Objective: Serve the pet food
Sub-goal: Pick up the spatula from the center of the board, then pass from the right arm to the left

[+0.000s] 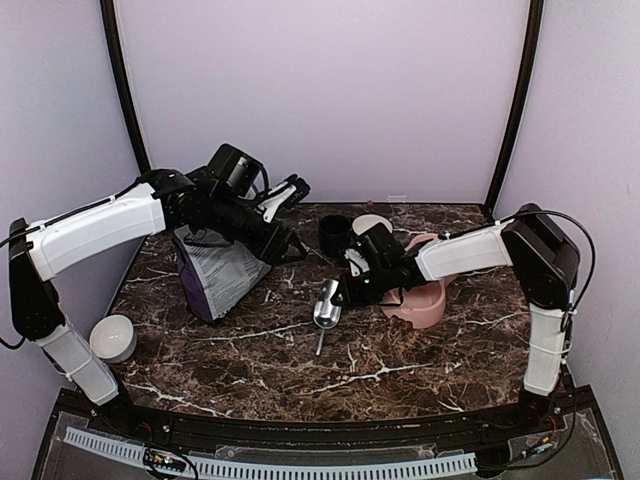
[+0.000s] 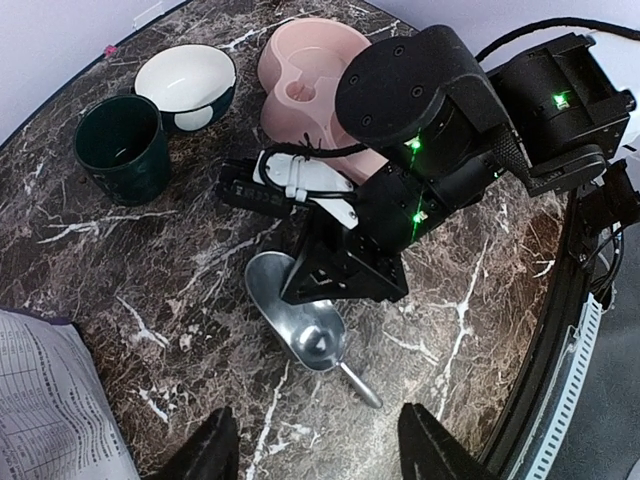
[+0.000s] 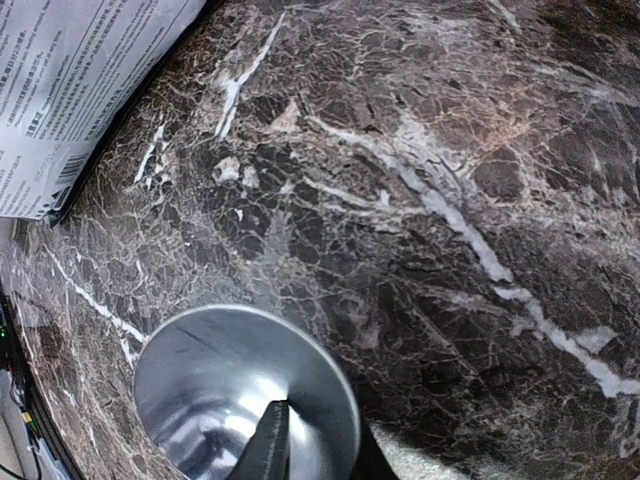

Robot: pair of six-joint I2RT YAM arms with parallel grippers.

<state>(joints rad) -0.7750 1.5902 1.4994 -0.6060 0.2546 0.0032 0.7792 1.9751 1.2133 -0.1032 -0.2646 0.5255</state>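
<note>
Both arms start at the near edge of the surface [image 1: 250,370] in the view from above. No pet food shows anywhere, so I think it is inside the bag [image 1: 222,272], which leans at the back left. That means the serving has hardly begun. The left arm [image 1: 100,228] reaches out over the bag. The right arm [image 1: 465,250] bends low across the pink double bowl [image 1: 428,305] to the metal scoop [image 1: 326,305], which lies on the surface. In the left wrist view, the left gripper [image 2: 318,455] hangs above the scoop, and its jaws are apart with nothing in them. The pink double bowl looks empty, and so does the scoop. The right gripper [image 2: 335,275] is down on the scoop's side. In the right wrist view, its jaws are closing on the scoop's rim, with one finger [image 3: 268,445] inside and the other outside. What is left, I think, is to dig food out of the bag and tip it into the bowl.
</note>
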